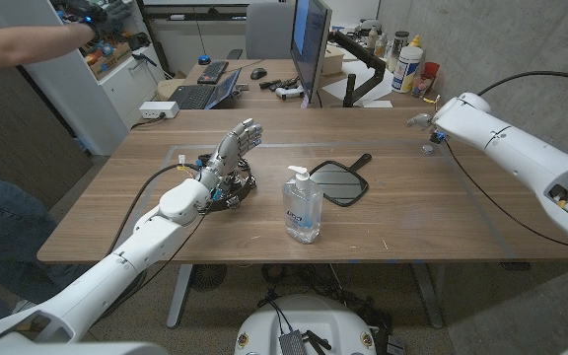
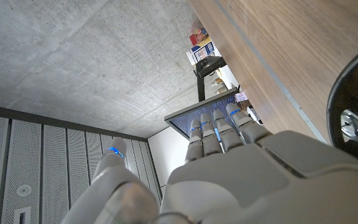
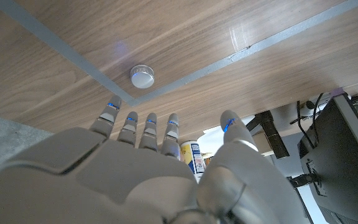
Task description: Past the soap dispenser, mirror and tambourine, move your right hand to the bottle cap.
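The right hand (image 3: 148, 168) held nothing, its fingers apart, just beside the little bottle cap (image 3: 142, 77) near the table's (image 1: 442, 212) far right corner. The left hand (image 1: 233, 148) was spread out too, above the tambourine (image 1: 233, 189).

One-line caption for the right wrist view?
Right hand, fingers spread, hovers near the small white bottle cap on the taped wooden table.

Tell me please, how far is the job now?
Mostly done: the right hand is at the far right corner, beyond the soap dispenser and mirror. In hand: its open fingers point toward the bottle cap. Left: closing the gap to the cap.
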`<state>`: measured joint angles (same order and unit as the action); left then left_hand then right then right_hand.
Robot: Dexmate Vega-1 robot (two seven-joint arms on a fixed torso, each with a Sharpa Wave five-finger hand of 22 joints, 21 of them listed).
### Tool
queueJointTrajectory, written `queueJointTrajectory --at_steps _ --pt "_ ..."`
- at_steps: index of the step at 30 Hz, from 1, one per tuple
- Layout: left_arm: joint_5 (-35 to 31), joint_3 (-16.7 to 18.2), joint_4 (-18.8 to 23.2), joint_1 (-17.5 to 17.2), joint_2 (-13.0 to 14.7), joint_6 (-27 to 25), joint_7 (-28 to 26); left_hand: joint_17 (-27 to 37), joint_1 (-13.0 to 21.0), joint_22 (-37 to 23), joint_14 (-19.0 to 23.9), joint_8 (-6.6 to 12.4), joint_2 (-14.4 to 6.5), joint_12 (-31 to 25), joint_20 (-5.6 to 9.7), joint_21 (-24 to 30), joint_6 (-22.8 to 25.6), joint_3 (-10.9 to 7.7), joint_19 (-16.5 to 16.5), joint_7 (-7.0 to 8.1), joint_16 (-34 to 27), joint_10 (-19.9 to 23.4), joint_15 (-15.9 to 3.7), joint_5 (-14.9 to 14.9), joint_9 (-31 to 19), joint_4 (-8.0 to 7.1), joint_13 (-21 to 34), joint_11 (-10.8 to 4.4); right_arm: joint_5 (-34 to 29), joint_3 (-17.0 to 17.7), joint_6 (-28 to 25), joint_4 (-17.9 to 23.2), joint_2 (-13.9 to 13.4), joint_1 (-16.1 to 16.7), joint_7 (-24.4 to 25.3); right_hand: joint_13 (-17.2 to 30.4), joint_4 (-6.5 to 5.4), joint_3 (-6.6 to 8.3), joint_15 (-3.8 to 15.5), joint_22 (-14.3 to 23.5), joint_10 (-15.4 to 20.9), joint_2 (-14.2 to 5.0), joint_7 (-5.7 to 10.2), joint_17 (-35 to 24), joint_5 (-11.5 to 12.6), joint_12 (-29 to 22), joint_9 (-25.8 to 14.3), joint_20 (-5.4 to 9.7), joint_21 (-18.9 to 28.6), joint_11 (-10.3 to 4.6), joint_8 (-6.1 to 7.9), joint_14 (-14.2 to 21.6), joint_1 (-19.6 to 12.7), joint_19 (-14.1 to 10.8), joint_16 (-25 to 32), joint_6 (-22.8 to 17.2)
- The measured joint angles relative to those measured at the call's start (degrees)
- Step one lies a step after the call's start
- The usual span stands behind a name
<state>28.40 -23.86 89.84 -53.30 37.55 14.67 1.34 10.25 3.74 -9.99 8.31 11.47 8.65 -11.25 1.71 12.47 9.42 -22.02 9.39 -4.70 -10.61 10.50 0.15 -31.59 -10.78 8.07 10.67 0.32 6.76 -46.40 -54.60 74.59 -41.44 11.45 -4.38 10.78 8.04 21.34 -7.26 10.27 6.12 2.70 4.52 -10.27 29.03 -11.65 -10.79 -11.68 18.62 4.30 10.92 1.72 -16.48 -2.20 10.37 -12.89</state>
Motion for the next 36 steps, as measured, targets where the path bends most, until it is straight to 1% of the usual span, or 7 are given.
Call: queueJointTrajectory --at_steps 2,10,16,23,26,29,36 --pt "0.0 0.0 -0.2 0.0 0.1 0.1 0.1 0.0 0.0 0.0 -0.1 0.00 0.0 0.0 0.00 0.0 0.0 0.00 0.0 0.00 0.0 0.0 0.12 0.0 0.0 0.00 0.0 0.00 -0.2 -0.2 0.2 -0.6 0.2 -0.3 -0.2 0.0 0.00 0.00 0.00 0.0 -0.2 0.00 0.00 0.0 0.0 0.0 0.0 0.00 0.0 -0.21 0.00 0.0 0.0 0.0 0.0 0.0" --pt "-0.1 0.2 -0.6 0.0 0.5 0.6 0.6 0.0 0.0 0.0 -0.1 0.00 0.0 0.0 0.00 -0.4 0.0 0.00 0.0 0.00 0.0 0.0 0.11 0.0 0.0 0.00 0.0 0.00 -0.7 -0.8 1.1 -3.3 1.4 -1.2 -0.6 0.0 0.00 0.00 0.00 0.0 -0.2 0.00 0.00 0.0 0.0 0.0 0.1 0.00 0.0 -0.21 0.00 0.0 0.0 0.0 0.0 0.0" --pt "-0.3 0.5 -0.8 0.0 0.9 0.9 0.7 0.0 0.0 0.0 -0.1 0.00 0.0 0.0 0.00 -0.4 0.0 0.00 0.0 0.00 0.0 0.0 0.11 0.0 0.0 0.00 0.0 0.00 -1.1 -1.3 1.4 -4.5 1.8 -1.6 -1.0 0.0 0.00 0.00 0.00 0.0 -0.2 0.00 0.00 0.0 0.0 0.0 0.1 0.01 0.0 -0.21 0.00 0.0 0.0 0.0 0.0 0.0" --pt "-0.4 1.1 -1.2 -0.1 1.5 1.5 0.9 0.0 0.0 0.0 -0.1 0.00 0.0 0.0 0.00 -0.4 0.0 0.40 0.0 0.00 0.0 0.0 0.10 -0.1 0.0 -0.06 0.0 0.00 -1.7 -2.1 1.6 -6.0 2.3 -2.3 -1.7 0.0 0.00 0.00 0.00 0.0 -0.2 0.00 -0.01 0.0 0.0 0.0 0.1 -0.02 0.0 -0.21 0.00 0.0 0.0 0.0 0.0 0.0" --pt "-0.4 1.2 -1.4 -0.1 1.6 1.7 0.9 0.0 0.0 0.0 -0.1 0.00 0.0 0.0 0.00 -0.4 0.0 0.40 0.0 0.00 0.0 0.0 0.10 -0.2 0.0 -0.06 0.0 0.00 -2.0 -2.2 1.7 -6.3 2.5 -2.3 -1.8 0.0 0.24 -0.24 0.00 0.0 -0.2 0.00 -0.01 0.0 0.0 0.0 0.1 -0.30 -0.4 -0.21 0.00 0.0 0.0 -0.3 0.0 0.0" --pt "-0.4 1.4 -1.5 -0.2 1.6 2.2 1.2 0.0 0.2 0.0 -0.1 0.00 -0.2 0.0 0.00 -0.6 0.0 0.39 0.0 0.00 0.0 0.0 0.10 -0.2 0.0 -0.06 0.0 0.00 -2.1 -2.3 1.7 -6.5 2.7 -2.3 -1.8 0.0 0.01 -0.47 0.00 0.0 -0.2 0.00 -0.01 0.0 0.0 0.0 0.1 -0.30 -0.4 -0.21 0.00 0.0 0.0 -0.3 0.0 0.0" --pt "0.0 1.5 -1.6 -0.5 1.8 2.9 2.1 0.0 0.2 0.0 -0.1 0.00 -0.2 0.0 0.00 -0.6 0.0 0.39 0.0 0.00 0.0 0.0 0.10 -0.2 0.0 -0.06 0.0 0.00 -2.2 -2.4 0.8 -5.8 3.0 -2.2 -1.6 0.0 0.01 -0.47 0.00 0.0 -0.2 0.00 -0.01 0.0 0.2 0.0 0.1 -0.30 -0.4 -0.21 0.00 0.0 0.0 -0.3 0.0 0.0"
